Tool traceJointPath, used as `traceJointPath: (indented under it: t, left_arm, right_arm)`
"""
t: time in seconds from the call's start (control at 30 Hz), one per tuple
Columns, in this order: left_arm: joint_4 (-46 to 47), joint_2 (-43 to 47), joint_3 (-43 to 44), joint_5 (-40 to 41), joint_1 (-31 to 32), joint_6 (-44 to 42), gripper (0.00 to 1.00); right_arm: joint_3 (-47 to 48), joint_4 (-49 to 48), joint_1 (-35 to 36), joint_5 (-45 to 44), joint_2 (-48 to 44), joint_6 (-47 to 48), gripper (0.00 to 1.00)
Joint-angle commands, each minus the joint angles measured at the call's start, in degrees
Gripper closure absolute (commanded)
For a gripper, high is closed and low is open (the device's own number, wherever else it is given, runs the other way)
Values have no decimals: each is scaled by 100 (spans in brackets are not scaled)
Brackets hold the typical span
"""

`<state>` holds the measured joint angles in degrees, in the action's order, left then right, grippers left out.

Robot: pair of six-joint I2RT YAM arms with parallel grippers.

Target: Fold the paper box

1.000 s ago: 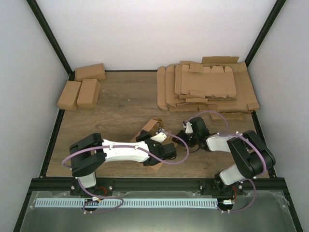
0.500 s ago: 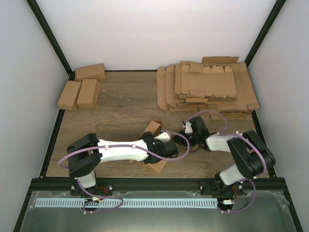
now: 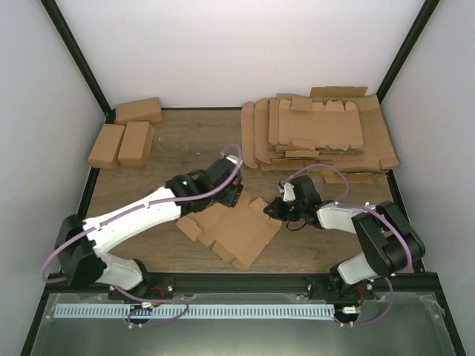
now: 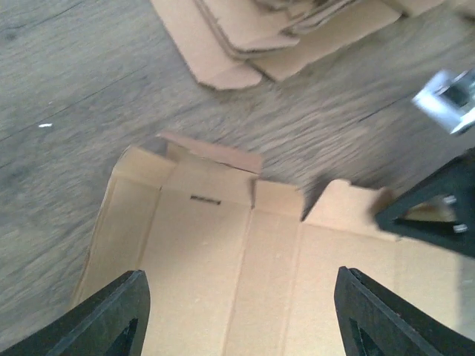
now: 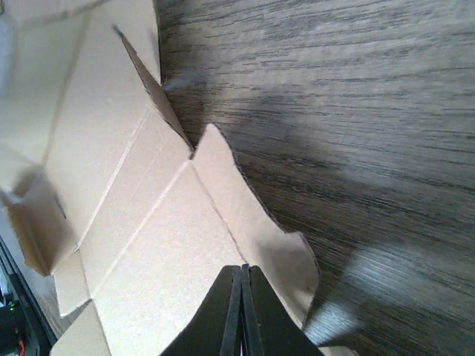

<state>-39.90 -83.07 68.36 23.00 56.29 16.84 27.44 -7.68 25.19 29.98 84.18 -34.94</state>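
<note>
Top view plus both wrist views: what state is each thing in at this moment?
paper box: unfolded, lying flat.
left gripper: open, over the paper box.
right gripper: shut, tips at a flap of the paper box.
stack of blanks: flat, piled.
three cartons: folded shut.

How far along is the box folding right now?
Done: three folded cartons sit far left. In hand: the paper box lies almost flat, right hand shut on an edge flap, left hand open above it. Left: all its folds.
</note>
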Motion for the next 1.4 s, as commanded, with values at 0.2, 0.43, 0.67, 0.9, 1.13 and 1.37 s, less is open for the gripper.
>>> traceJointPath:
  t: [0.2, 0.43, 0.67, 0.9, 1.13, 1.37]
  left_arm:
    - [575, 714, -370, -2628, -2463, 420, 28]
    - [1551, -457, -1032, -4316, -4678, 731, 58]
    - [1770, -1321, -954, -4216, -5032, 657, 96]
    - [2148, -1933, -1169, -5003, -4969, 714, 96]
    - [2651, -2028, -1522, -5894, -4716, 900, 94]
    - [2649, -1423, -1781, -6345, -4531, 936, 88]
  right_arm:
    - [303, 308, -4, 236, -296, 297, 99]
    - [383, 686, 550, 171, -689, 202, 99]
    - [70, 426, 950, 108, -468, -20, 99]
    - [-232, -16, 977, 124, 5, -83, 99]
    - [-266, -180, 1027, 131, 296, -83, 99]
    - [-249, -153, 1033, 106, 278, -59, 99]
